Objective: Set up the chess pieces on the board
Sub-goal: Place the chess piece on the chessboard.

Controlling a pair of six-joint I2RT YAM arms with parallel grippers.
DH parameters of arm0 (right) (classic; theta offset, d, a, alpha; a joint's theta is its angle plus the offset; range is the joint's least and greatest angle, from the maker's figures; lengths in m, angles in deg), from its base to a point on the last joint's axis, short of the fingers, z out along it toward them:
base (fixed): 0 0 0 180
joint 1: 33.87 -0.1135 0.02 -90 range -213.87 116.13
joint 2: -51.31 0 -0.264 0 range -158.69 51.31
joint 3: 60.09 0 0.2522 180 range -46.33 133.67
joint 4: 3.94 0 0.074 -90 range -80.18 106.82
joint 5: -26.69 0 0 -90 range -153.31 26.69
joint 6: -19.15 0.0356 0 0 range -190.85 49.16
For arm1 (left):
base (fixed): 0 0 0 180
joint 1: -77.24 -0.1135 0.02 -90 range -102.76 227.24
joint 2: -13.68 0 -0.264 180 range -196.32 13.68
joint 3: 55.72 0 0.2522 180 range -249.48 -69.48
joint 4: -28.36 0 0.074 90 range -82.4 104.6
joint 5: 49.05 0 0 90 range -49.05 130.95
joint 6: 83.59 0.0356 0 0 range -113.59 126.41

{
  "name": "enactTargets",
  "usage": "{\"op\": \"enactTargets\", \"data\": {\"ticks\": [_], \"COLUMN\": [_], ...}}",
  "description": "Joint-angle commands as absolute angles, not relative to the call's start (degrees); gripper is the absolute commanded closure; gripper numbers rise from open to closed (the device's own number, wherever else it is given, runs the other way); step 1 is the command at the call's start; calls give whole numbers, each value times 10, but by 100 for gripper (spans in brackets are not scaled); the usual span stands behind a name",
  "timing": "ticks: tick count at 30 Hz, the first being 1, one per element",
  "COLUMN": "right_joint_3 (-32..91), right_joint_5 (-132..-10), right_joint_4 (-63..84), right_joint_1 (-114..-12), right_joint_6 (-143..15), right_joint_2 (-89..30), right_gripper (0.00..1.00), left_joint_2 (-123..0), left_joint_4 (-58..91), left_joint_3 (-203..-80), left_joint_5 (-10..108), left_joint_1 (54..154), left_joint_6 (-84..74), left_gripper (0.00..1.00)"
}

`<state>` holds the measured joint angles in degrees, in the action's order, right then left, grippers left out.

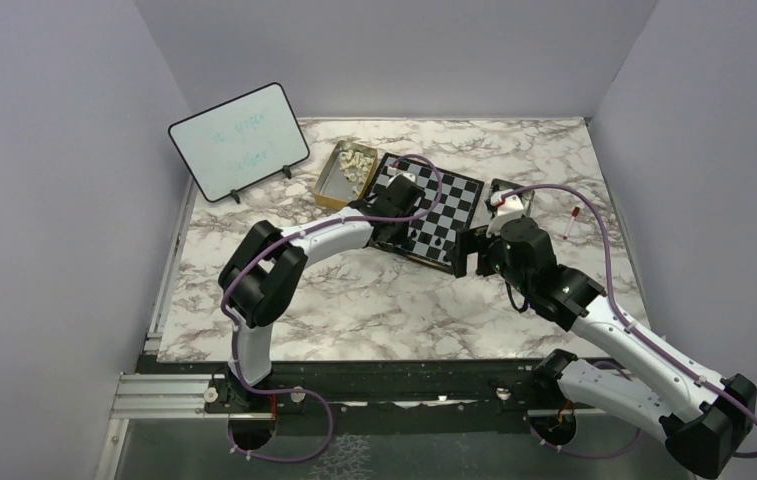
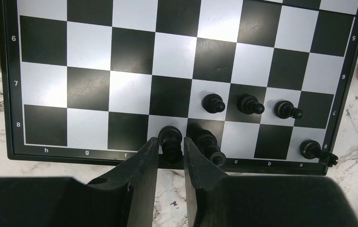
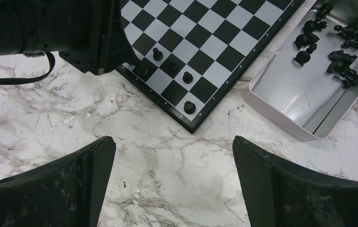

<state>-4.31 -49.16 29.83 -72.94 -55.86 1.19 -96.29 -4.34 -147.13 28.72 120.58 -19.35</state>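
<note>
Black fingers [image 2: 144, 161] of the left pincer [image 2: 170, 146] fill the bottom of the left wrist view. Their tips sit close on either side of a black piece [image 2: 170, 135] that stands on the near edge row of the board [image 2: 134, 47]. Whether they press on it or only flank it, I cannot tell. Just right of it is a second piece [image 2: 207, 142], a corner piece [image 2: 310, 149] sits at the row's end, and three pawns [image 2: 250, 104] line the row behind.

The right pincer [image 3: 172, 142] hangs over the marble worktop [image 3: 35, 109] near the board's corner, its fingers wide apart with nothing between them.

A silver tray [image 3: 285, 94] lies just beside the board and holds a cluster of black pieces [image 3: 342, 64] gathered toward its far end. A gold tin [image 1: 329, 185] lies against the board's left side, with cream-white pieces [image 1: 357, 160] heaped in it.

Only the top view shows a whiteboard [image 1: 239, 140] propped at the far left. In that view the right arm hides most of the tray. Only the right wrist view shows what the tray holds, and it also shows the left arm over the board's near corner. The left wrist view alone makes the letters and numbers printed along the board's border readable.
</note>
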Motion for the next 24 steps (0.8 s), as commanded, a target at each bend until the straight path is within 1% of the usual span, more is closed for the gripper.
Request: {"op": "enactTargets", "data": {"ticks": [1, 20, 24], "right_joint_3": [-43, -45, -45], "right_joint_5": [-484, -491, -492], "right_joint_4": [306, 310, 310], "right_joint_1": [-734, -734, -734], "right_joint_6": [-558, -551, -549], "right_joint_2": [18, 22, 24], "right_gripper": [0, 0, 0], "left_joint_2": [-960, -953, -949], "left_joint_4": [-48, -61, -63], "left_joint_3": [-1481, -1483, -1483], "left_joint_5": [266, 258, 260], "left_joint_1": [1211, 1217, 1218], "left_joint_6": [-187, -185, -185], "left_gripper": [73, 73, 71]}}
